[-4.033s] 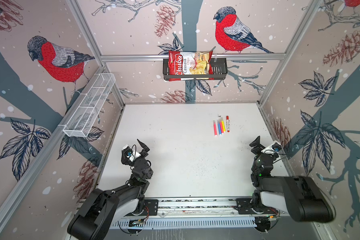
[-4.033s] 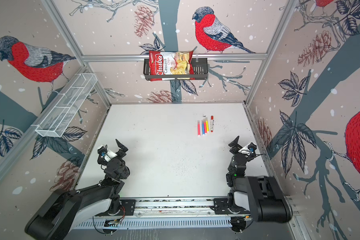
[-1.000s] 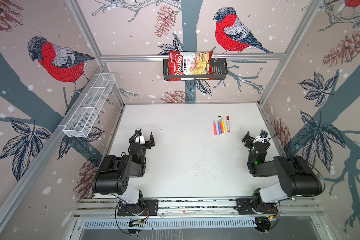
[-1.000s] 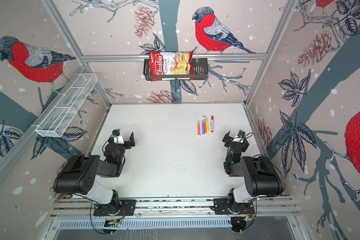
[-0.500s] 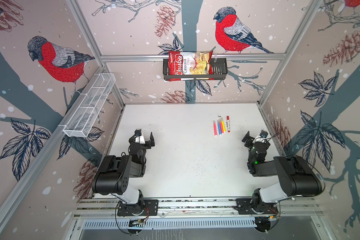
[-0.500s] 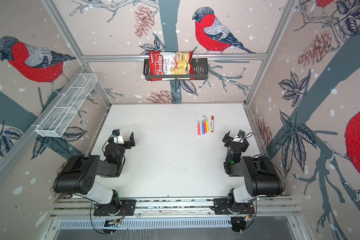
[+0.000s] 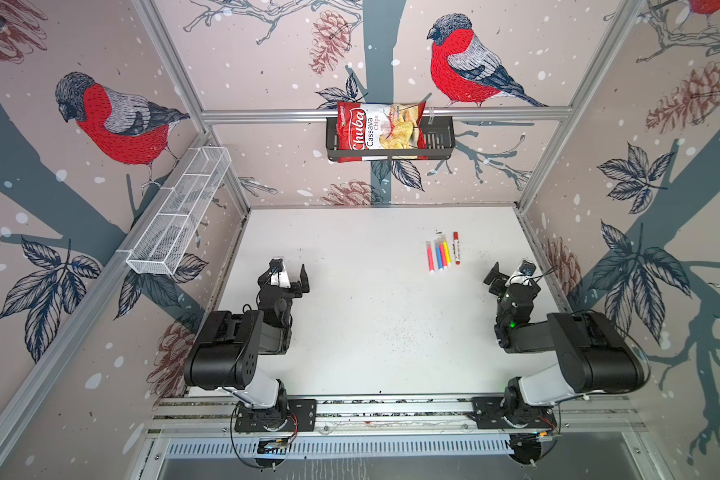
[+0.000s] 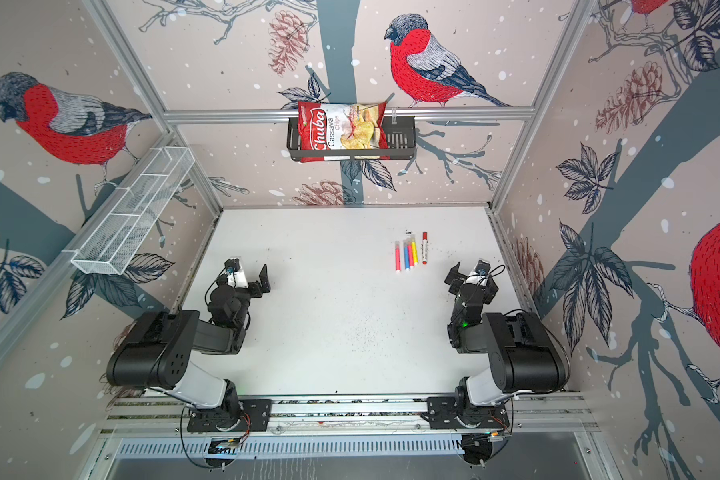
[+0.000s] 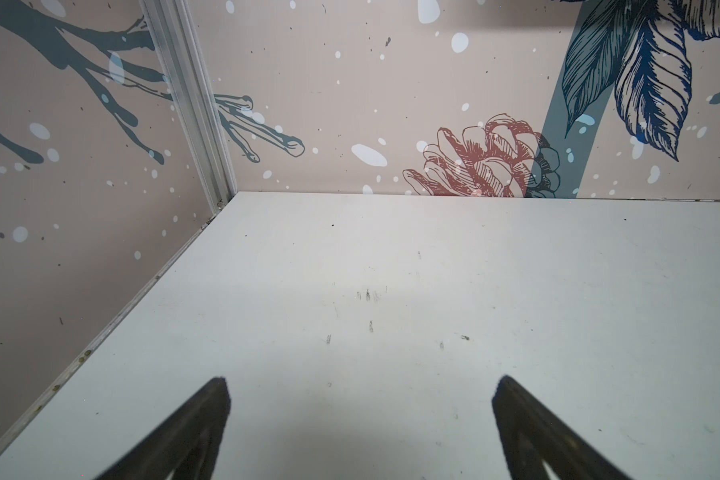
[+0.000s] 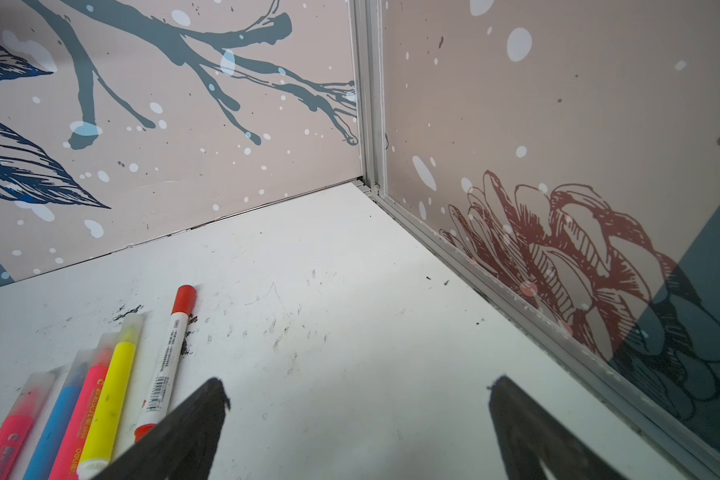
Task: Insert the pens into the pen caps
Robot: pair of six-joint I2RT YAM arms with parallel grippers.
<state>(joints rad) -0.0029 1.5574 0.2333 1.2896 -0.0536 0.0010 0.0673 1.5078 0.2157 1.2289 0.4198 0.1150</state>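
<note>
Five pens (image 7: pixel 442 252) (image 8: pixel 410 254) lie side by side at the back right of the white table (image 7: pixel 358 324). In the right wrist view they are pink (image 10: pixel 7 428), blue (image 10: pixel 55 424), red-pink (image 10: pixel 86 409), yellow (image 10: pixel 113 386) and a thicker white-barrelled one (image 10: pixel 167 365). Translucent pen caps (image 10: pixel 132 324) sit over the slim pens' far tips, and a red cap (image 10: pixel 184 297) sits on the white one. My right gripper (image 7: pixel 512 275) (image 8: pixel 472 277) (image 10: pixel 356 386) is open and empty, just right of the pens. My left gripper (image 7: pixel 287 275) (image 8: pixel 246 273) (image 9: pixel 360 386) is open and empty over bare table at the left.
A chips bag (image 7: pixel 379 131) sits in a black basket (image 7: pixel 437 139) on the back wall. A white wire basket (image 7: pixel 179 216) hangs on the left wall. Patterned walls close in three sides, and an aluminium rail (image 7: pixel 391 405) runs along the front.
Since four seconds ago both arms have unfolded, carrying their grippers away from the front rail. Over the last second nothing has visibly moved.
</note>
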